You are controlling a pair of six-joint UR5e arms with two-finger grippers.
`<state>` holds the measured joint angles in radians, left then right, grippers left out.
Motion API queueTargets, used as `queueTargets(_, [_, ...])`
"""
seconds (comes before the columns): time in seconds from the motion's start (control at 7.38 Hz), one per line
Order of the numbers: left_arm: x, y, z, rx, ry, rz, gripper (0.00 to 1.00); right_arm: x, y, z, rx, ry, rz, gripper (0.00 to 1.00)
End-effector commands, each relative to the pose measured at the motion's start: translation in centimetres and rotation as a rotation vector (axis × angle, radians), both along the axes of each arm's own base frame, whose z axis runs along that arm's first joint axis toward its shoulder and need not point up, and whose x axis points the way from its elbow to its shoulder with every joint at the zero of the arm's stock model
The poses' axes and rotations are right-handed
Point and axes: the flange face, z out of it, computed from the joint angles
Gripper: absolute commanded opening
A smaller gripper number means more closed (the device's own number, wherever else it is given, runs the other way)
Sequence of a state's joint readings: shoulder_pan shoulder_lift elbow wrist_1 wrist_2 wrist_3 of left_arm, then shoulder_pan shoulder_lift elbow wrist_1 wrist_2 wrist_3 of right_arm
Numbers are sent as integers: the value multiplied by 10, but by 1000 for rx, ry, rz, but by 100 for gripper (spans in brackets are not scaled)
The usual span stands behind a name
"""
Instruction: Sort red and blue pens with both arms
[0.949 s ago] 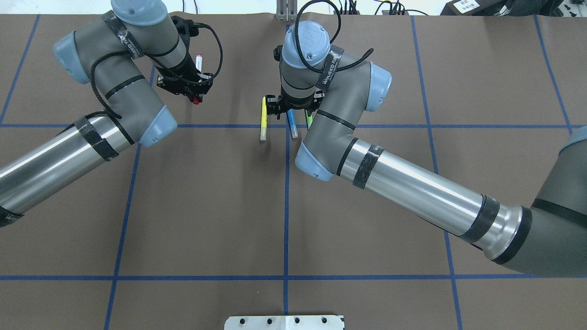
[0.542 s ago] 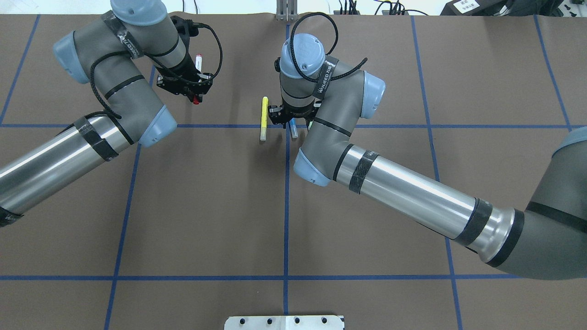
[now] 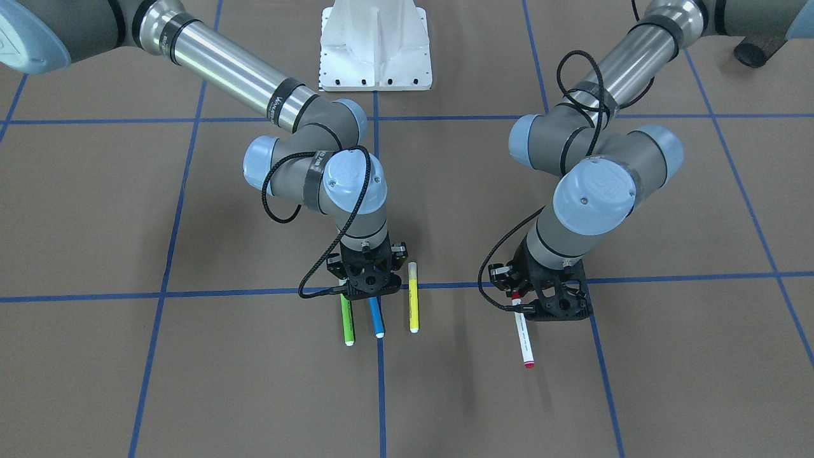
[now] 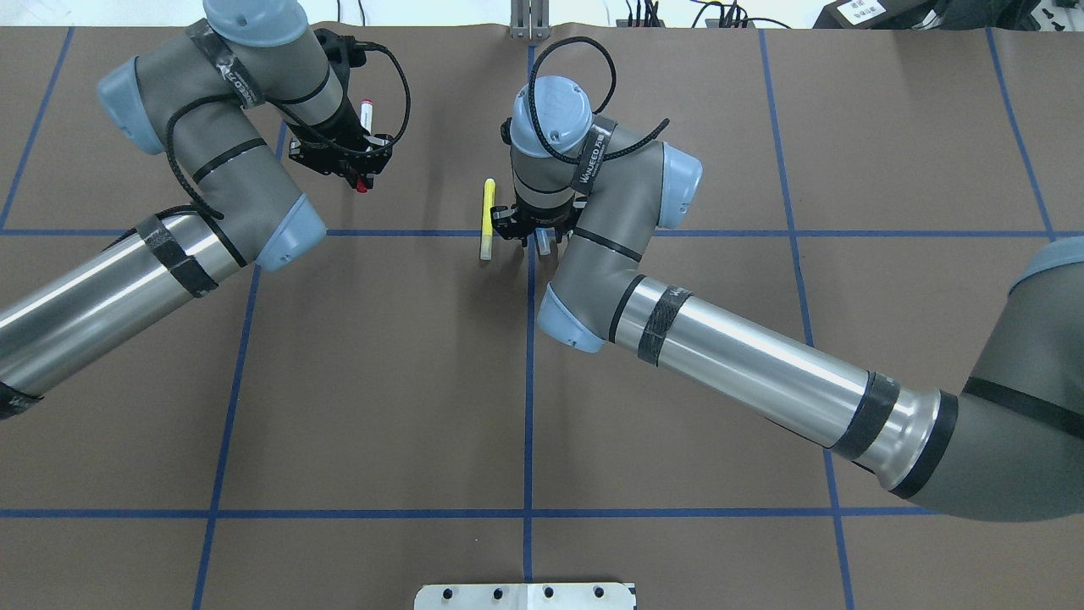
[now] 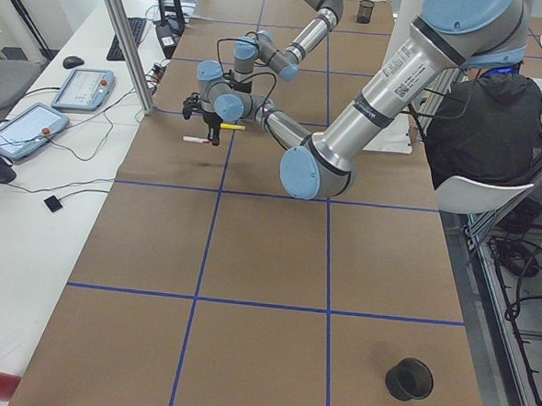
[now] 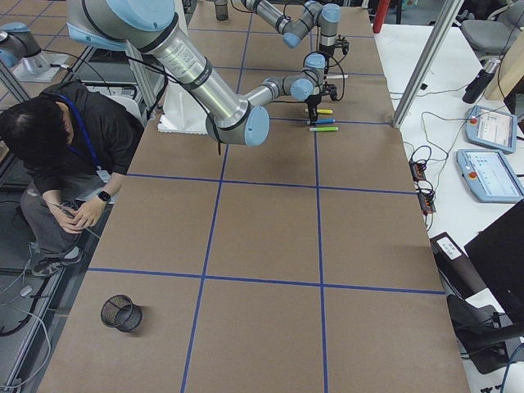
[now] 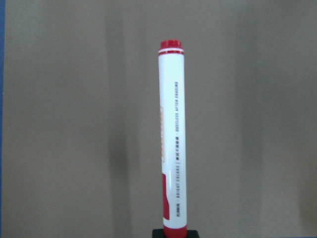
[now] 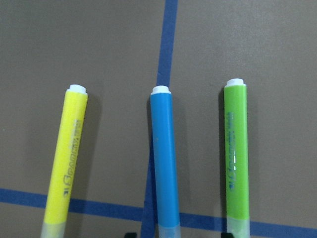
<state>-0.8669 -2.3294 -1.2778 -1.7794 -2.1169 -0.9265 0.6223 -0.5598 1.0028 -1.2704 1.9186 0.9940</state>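
The red pen (image 7: 172, 148), white-barrelled with a red cap, lies level in my left gripper (image 4: 351, 161), which is shut on its cap end; the white barrel (image 3: 524, 340) sticks out away from the robot. The blue pen (image 8: 164, 158) lies on the table along a blue tape line. My right gripper (image 3: 369, 289) is low over the blue pen (image 3: 376, 318) and open, one finger on each side of its clear cap end. In the overhead view only the cap tip of the blue pen (image 4: 543, 244) shows under the right gripper (image 4: 535, 230).
A green marker (image 3: 347, 324) and a yellow marker (image 3: 413, 299) lie parallel on either side of the blue pen, close to the right fingers. A black mesh cup (image 6: 121, 313) stands at the far table end. A seated person (image 6: 57, 147) is beside the table.
The right wrist has dropped and shifted toward the robot over the blue pen, covering more of it. The left arm and the red pen have not moved.
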Motion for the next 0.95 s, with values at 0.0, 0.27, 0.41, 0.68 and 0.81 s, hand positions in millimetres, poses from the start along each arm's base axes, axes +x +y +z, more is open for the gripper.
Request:
queueTargets(0.0, [-1, -1, -1, 1, 0, -1, 0, -3, -1, 6, 0, -1, -1, 24])
queueTargets(0.27, [0, 0, 1, -1, 0, 0, 0, 1, -3, 3, 4, -7, 2, 0])
queueTargets(0.41, [0, 0, 1, -2, -1, 0, 0, 14, -13, -8, 8, -25, 16, 0])
queueTargets(0.68, [1, 0, 3, -4, -3, 0, 0, 36, -23, -29, 12, -68, 18, 0])
queueTargets(0.81, [0, 0, 4, -5, -4, 0, 0, 41, -25, -31, 9, -71, 18, 0])
